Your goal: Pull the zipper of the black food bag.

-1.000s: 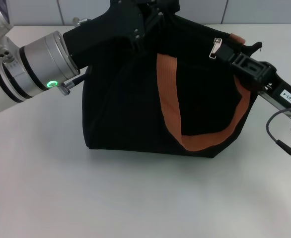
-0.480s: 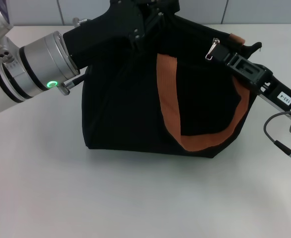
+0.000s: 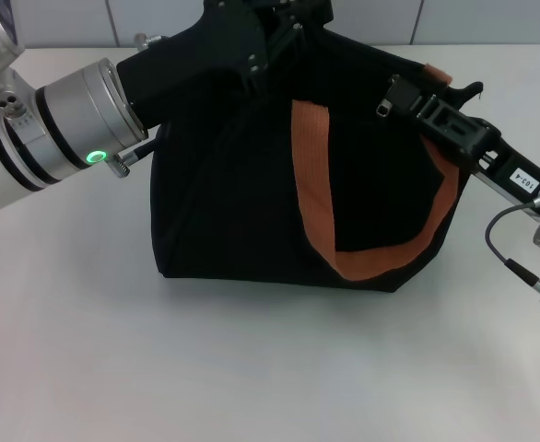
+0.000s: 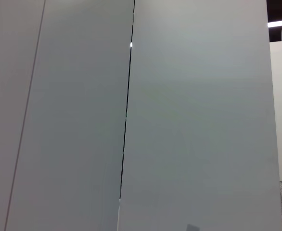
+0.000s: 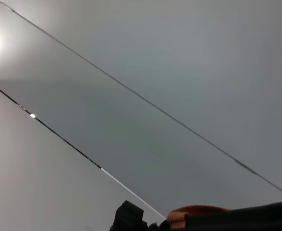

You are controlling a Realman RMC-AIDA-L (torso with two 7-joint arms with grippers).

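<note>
You had even, soft overhead light in the head view: the table (image 3: 252,368) read pale grey with only a faint shadow along the base of the bag (image 3: 252,184). The bag's black fabric swallowed nearly all detail, so folds barely showed. A green lamp glowed on the left arm (image 3: 96,157). The right wrist view had a bright glare patch at one corner on the wall panels (image 5: 155,72), and the left wrist view was flat and dim.

Both arms reach in from opposite sides.
The left gripper (image 3: 268,28) is raised at the far upper edge; the right gripper (image 3: 408,95) points inward, its silver wrist trailing a cable.
</note>
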